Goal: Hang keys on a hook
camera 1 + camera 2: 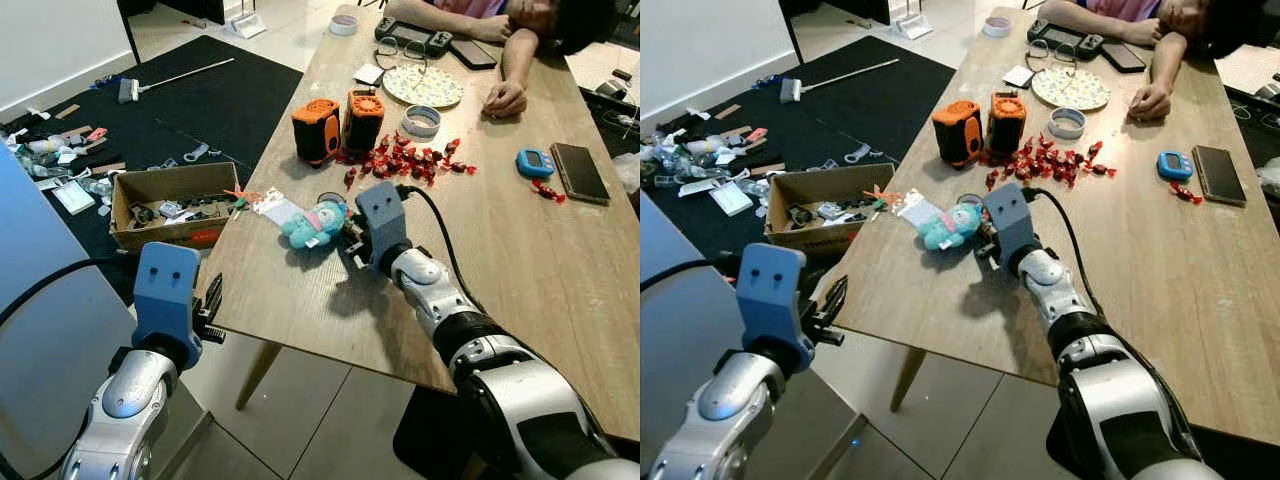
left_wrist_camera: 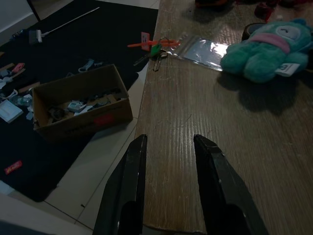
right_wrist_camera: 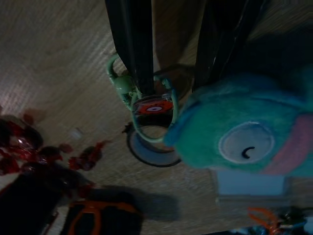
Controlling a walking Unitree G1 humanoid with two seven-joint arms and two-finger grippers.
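right pincer (image 1: 352, 243) is down on the table (image 1: 520, 270), right beside the teal plush toy (image 1: 314, 224), and the wrist view shows its two black fingers (image 3: 137, 54) parted around a green carabiner ring (image 3: 146, 115) with a small red tag, not yet clamped on it. that ring looks attached to the plush, so i'd call this the pick-up step, still in the reach. there's also a bunch of keys (image 2: 157, 48) with orange and green tags lying near the table edge, next to a clear plastic bag (image 2: 201, 49), well apart from the right pincer. left pincer (image 2: 168, 169) hovers open at the near table edge, holding nothing. no hook that i can make out anywhere. next move, by my read: close those fingers squarely on the ring, lift clear of the plush's bulk, then go looking for a hook. a person's hand (image 1: 505, 98) rests at the far end.
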